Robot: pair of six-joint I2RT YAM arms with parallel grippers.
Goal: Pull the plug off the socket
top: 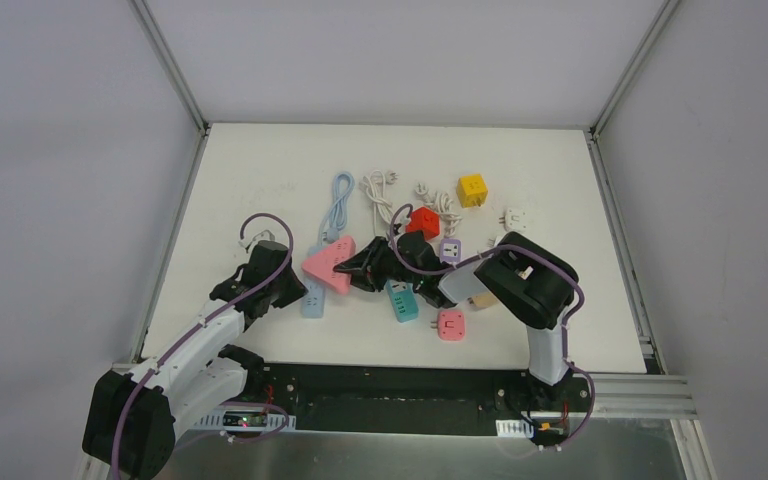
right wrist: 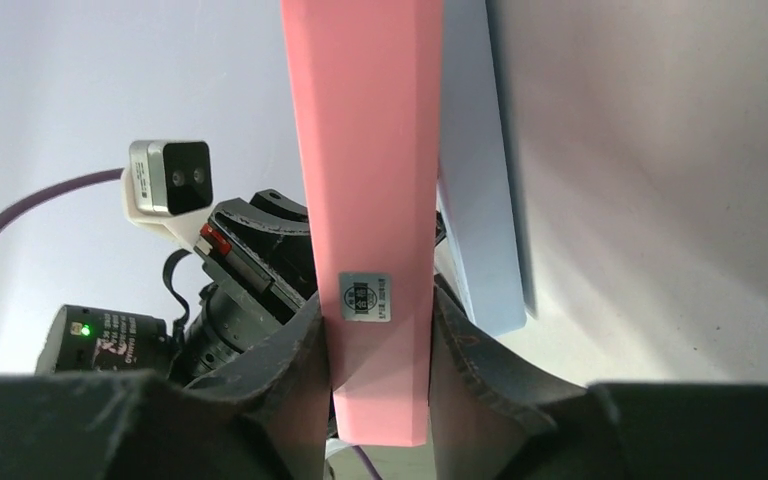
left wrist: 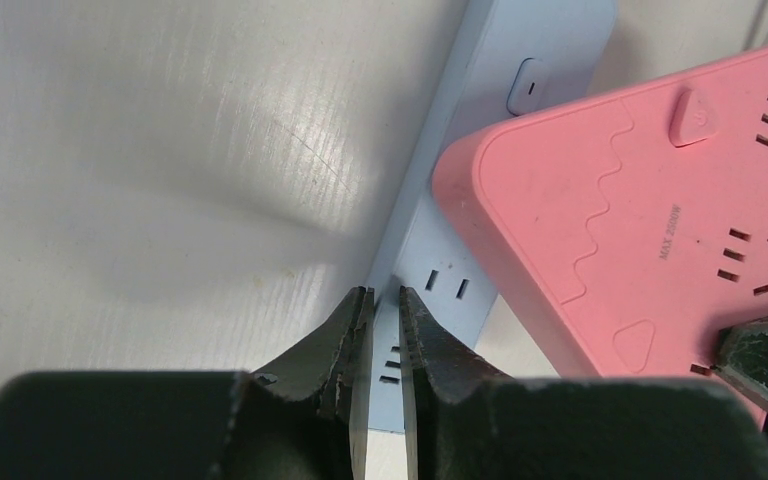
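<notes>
- The pink plug block [top: 328, 266] lies partly on top of the blue socket strip [top: 312, 303], on the white table [top: 250, 170], a bit left of the middle
- The right gripper [right wrist: 378, 320] is pinching the thin edge of the pink plug block, with one finger on each flat side
- The left gripper [left wrist: 384, 298] has its fingers pressed almost together, with just a thin slit between them
- Its tips sit low over the blue socket strip, by the little slots, just beside the pink plug block; I cannot tell if they push down on the strip or only hang close
- So the grabbing part looks done: one arm has the plug and the other is at the strip
- The pulling looks like the part that is left
- The pink plug block is right up against the strip and its pins are hidden, so I cannot tell if they are in the holes or out
- Next, I think the right arm should pull the pink block away while the left one holds the strip down
- The red block [top: 422, 221] and the yellow cube [top: 472, 189] lie well apart from all this
</notes>
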